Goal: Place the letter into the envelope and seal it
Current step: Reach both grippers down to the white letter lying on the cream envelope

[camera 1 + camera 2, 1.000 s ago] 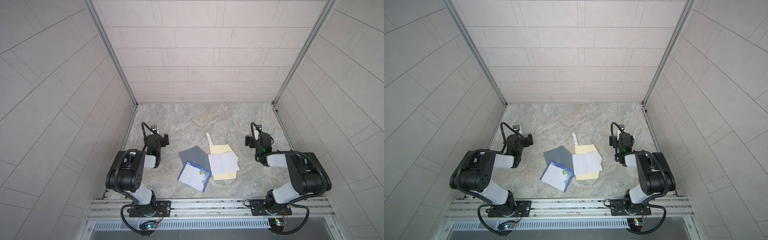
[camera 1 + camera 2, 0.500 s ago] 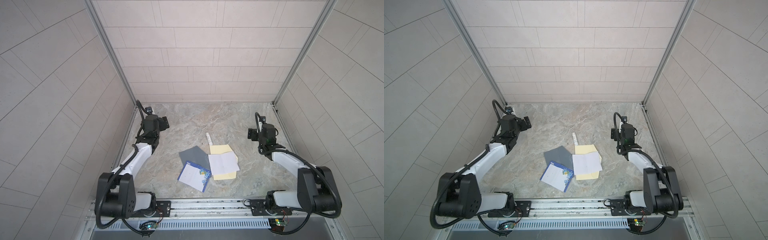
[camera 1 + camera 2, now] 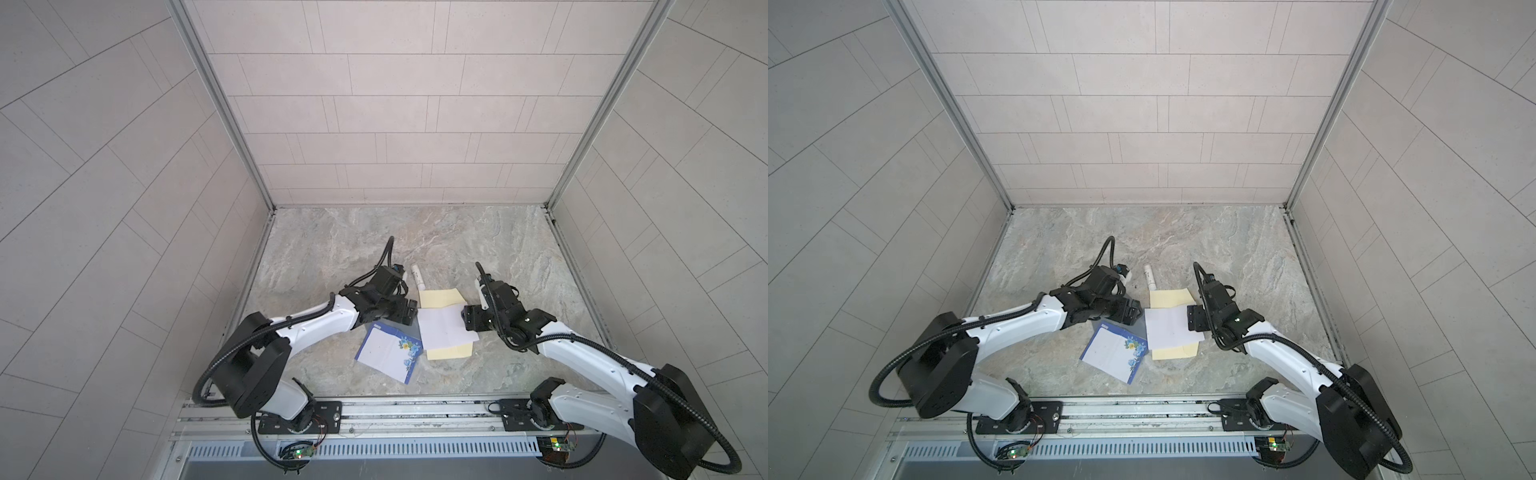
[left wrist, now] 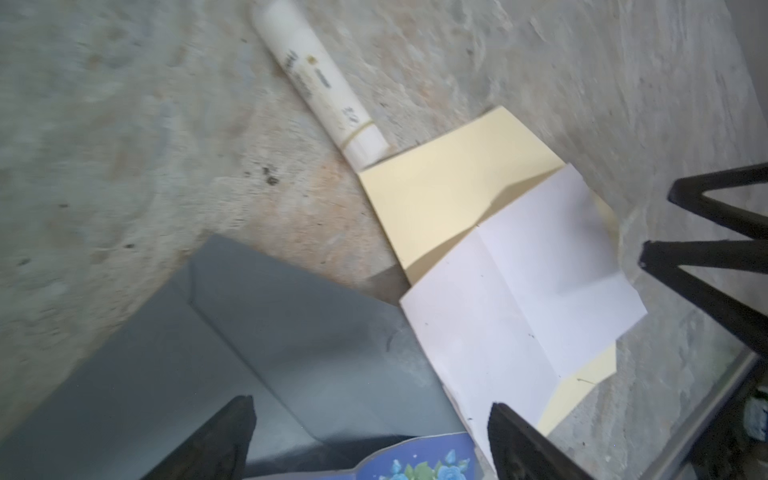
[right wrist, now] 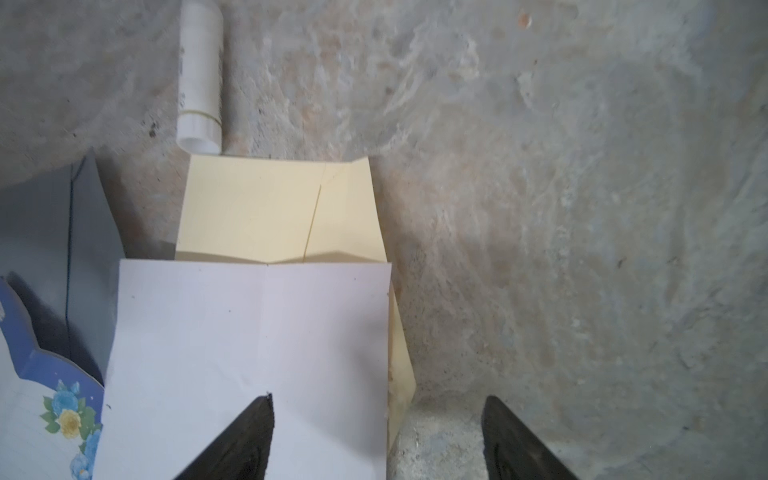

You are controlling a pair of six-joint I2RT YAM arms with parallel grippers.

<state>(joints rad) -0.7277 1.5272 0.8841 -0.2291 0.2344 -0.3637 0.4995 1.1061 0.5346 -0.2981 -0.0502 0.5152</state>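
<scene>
Letter lies flat atop the yellow envelope. Right end effector, jaws apart, straddles the letter's edge. Left end effector, likewise apart and empty, hovers beside the envelope. Advise pinching the letter alone, lightly.

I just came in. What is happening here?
Papers lie in the middle of the stone-patterned table. The white folded sheet of paper lies on the pale yellow paper envelope, not yet inside it. The robot's left gripper, open, hovers over the grey sheet beside it; the right gripper, open, straddles the white sheet's edge. Neither holds anything. A white glue stick and a blue flowered card lie untouched nearby.
</scene>
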